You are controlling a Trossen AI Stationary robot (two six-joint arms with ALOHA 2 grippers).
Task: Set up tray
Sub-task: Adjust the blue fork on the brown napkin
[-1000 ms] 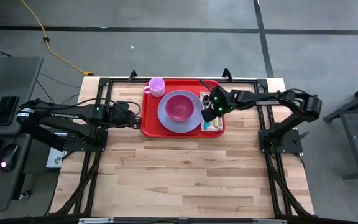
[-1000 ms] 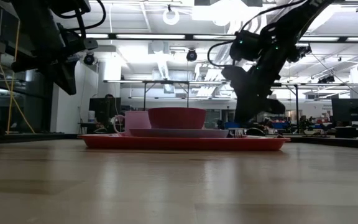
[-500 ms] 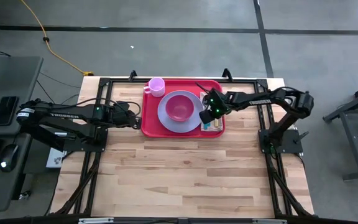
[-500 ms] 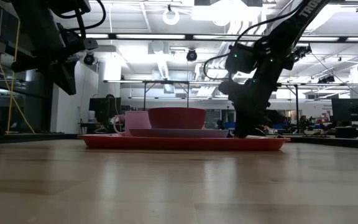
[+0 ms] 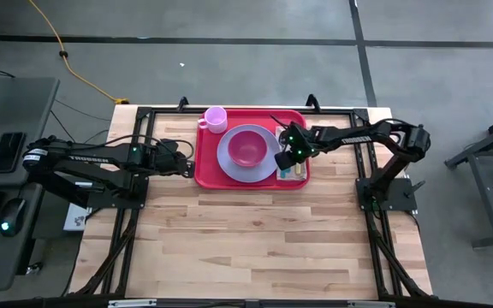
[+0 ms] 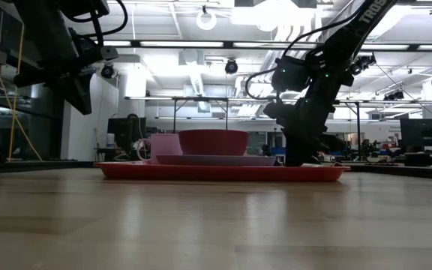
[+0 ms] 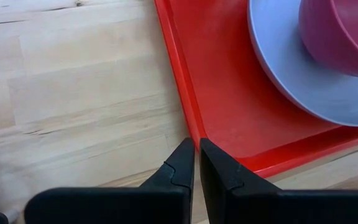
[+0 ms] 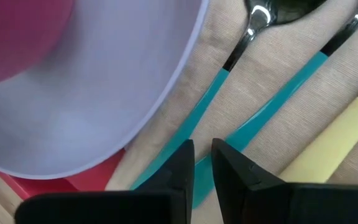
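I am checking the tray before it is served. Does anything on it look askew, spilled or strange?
Nothing stands out. The plate sits flat on the red tray with the bowl upright on it, and the pink cup stands at a corner. The cutlery lies side by side on the napkin. No spill shows.

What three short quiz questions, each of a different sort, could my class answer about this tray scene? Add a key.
1. True or false: the magenta bowl sits on the lavender plate.
2. Which item lies on the tan napkin right in front of the right tool? A) a teal-handled utensil B) a glass C) a phone
3. Fill in: the left tool hovers at the red tray's ____.

Key: 1 true; 2 A; 3 corner (its rim edge, above the wooden table).
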